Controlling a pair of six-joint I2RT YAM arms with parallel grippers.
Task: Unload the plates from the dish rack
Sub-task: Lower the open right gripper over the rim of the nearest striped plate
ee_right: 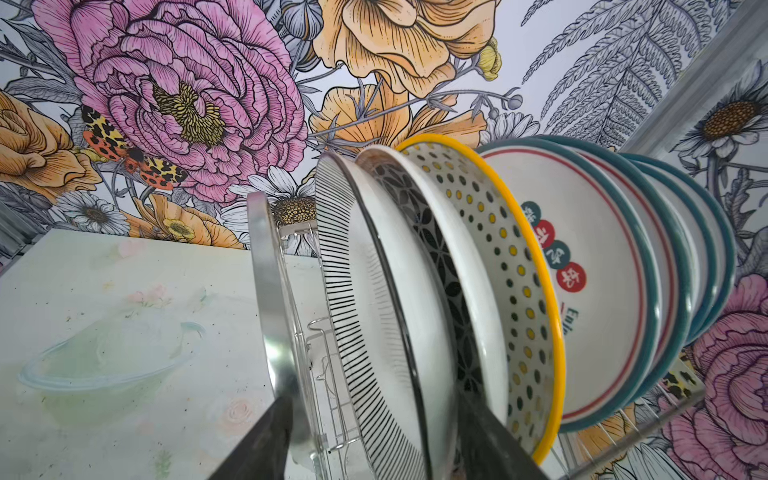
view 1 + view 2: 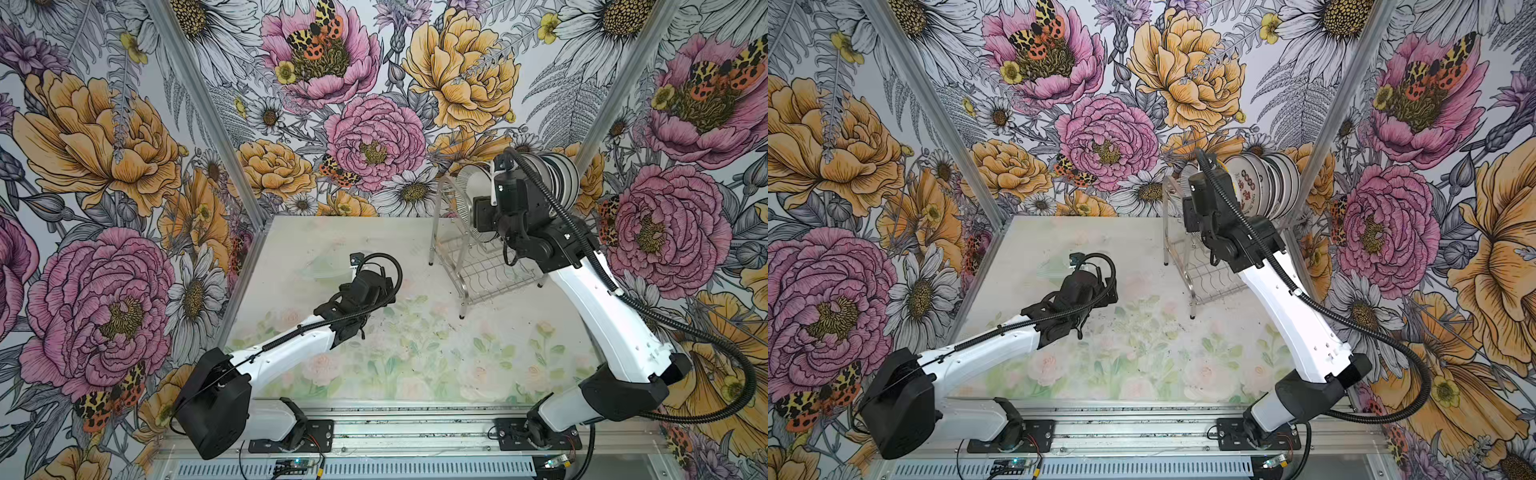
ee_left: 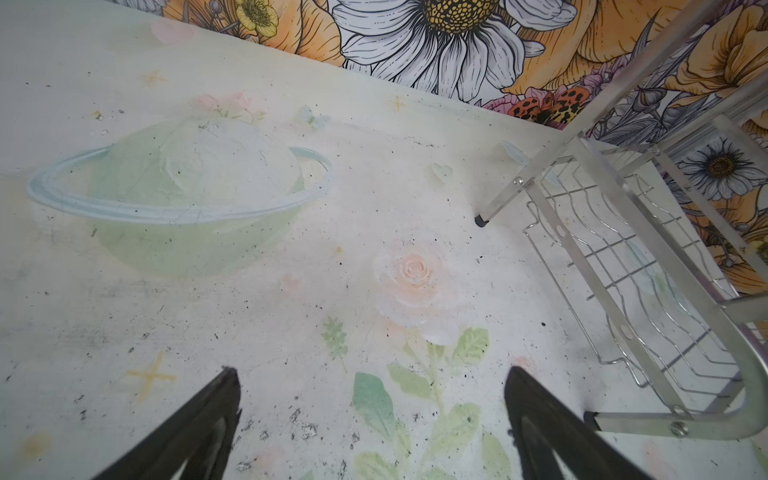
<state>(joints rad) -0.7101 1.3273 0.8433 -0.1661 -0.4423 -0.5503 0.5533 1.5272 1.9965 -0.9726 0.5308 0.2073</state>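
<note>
We see the right gripper (image 1: 376,419), jaws apart, straddling the striped plate (image 1: 365,270) (end one in the rack (image 1: 266,291)); left gripper (image 3: 370,399) spread wide, table (image 3: 291,299) below.

Overhead pair, wrist cameras apparently near rack (image 3: 594,282)

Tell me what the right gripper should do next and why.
Probably close the right gripper on the striped plate at the rack's end: its fingers sit either side of that plate, not yet pinching it, and it's first in the row.
</note>
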